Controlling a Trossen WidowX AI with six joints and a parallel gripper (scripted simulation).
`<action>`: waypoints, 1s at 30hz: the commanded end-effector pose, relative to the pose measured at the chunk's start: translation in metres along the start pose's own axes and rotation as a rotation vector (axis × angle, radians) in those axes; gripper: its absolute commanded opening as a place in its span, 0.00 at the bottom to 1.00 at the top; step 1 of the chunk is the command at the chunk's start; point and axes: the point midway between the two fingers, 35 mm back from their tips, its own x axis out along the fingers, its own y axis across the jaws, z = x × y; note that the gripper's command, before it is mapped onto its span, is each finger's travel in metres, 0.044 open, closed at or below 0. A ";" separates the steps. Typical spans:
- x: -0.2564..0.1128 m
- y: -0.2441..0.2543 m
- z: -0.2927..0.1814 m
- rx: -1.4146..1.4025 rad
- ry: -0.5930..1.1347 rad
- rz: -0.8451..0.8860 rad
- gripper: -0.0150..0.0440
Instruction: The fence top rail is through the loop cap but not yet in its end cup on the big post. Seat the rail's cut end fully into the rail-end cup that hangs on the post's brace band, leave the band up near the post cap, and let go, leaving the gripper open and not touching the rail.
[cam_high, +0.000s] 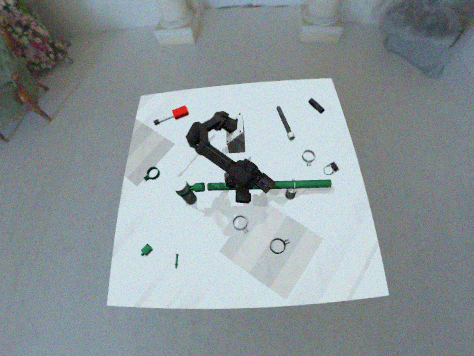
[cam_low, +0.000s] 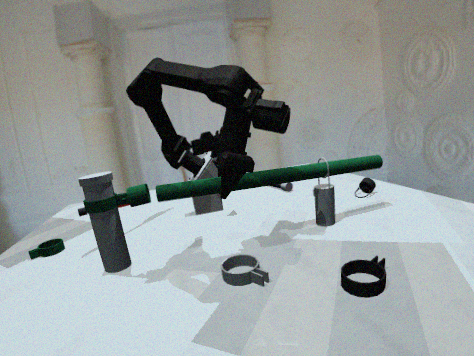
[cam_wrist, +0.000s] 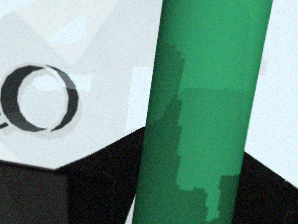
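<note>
The green top rail (cam_high: 312, 184) (cam_low: 290, 175) (cam_wrist: 212, 65) passes through the wire loop cap (cam_low: 320, 172) on the short grey post (cam_low: 325, 206). Its left end stands just short of the green rail-end cup (cam_high: 199, 187) (cam_low: 139, 194), nearly in line with it, with a small gap between them. The cup hangs on the green brace band (cam_low: 102, 205), high on the big grey post (cam_low: 111, 240) just under its post cap (cam_low: 96, 179). My gripper (cam_low: 228, 186) (cam_wrist: 183, 142) is shut on the rail, left of its middle. In the top view the arm hides the fingertips.
A grey band (cam_low: 235, 280) and a black band (cam_low: 364, 291) lie in front of the rail. A loose green band (cam_low: 52, 253) lies left of the big post. A small green fitting (cam_high: 146, 249), a green bolt (cam_high: 176, 260) and a red-handled tool (cam_high: 180, 112) lie farther out.
</note>
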 end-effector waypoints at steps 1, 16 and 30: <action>-0.003 0.002 0.002 -0.001 0.002 0.001 0.25; -0.005 0.004 0.009 -0.002 0.002 0.000 0.25; 0.004 0.002 0.024 -0.005 0.000 -0.006 0.25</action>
